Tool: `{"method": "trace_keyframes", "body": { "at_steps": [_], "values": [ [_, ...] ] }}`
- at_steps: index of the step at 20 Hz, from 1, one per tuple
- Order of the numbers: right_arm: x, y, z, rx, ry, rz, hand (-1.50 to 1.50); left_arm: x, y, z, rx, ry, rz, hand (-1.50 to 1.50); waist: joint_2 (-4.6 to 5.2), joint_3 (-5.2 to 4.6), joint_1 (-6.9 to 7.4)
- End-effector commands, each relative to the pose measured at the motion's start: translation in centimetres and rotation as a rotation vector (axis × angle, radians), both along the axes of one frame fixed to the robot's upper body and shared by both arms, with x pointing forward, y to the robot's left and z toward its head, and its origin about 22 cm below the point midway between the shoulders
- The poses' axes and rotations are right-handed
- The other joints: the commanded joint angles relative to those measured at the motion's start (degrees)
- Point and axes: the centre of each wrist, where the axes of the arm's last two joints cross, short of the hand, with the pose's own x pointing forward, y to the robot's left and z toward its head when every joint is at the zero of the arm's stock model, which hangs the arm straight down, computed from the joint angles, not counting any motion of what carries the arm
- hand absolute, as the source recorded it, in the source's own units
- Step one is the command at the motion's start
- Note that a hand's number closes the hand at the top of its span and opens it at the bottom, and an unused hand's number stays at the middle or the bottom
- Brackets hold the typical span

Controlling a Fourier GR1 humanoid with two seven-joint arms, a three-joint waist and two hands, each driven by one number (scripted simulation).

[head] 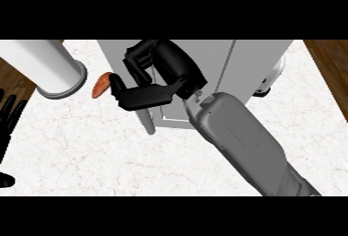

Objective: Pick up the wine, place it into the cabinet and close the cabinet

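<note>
The right hand (159, 69) reaches over the grey cabinet (252, 60) on the marble counter (88, 152), its fingers curled with nothing visible in them and its thumb jutting left. The left hand (9, 115) rests at the view's left edge, fingers straight. The wine cannot be made out; a white cylinder (44, 64) and a small orange object (101, 85) lie left of the cabinet.

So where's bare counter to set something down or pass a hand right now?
Bare white marble counter lies in front of the grey cabinet, between the left hand at the view's left edge and the right forearm. It is crowded up top, where the right hand, an orange-brown oval object and a white cylinder cluster.
</note>
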Motion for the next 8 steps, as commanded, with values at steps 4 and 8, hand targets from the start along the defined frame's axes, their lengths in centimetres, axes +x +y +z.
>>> {"method": "trace_keyframes", "body": {
  "at_steps": [4,8],
  "values": [
    [4.0,-5.2,-2.2,-0.041,0.025,-0.178,1.5,1.2,-0.7,0.3,0.003,-0.004,-0.017,-1.5,2.43,0.61,-1.16],
    [4.7,-4.7,-1.3,-0.027,0.034,-0.182,1.5,1.3,-0.7,0.5,0.005,-0.006,-0.037,-1.5,2.54,0.57,-0.45]
  ]
}}
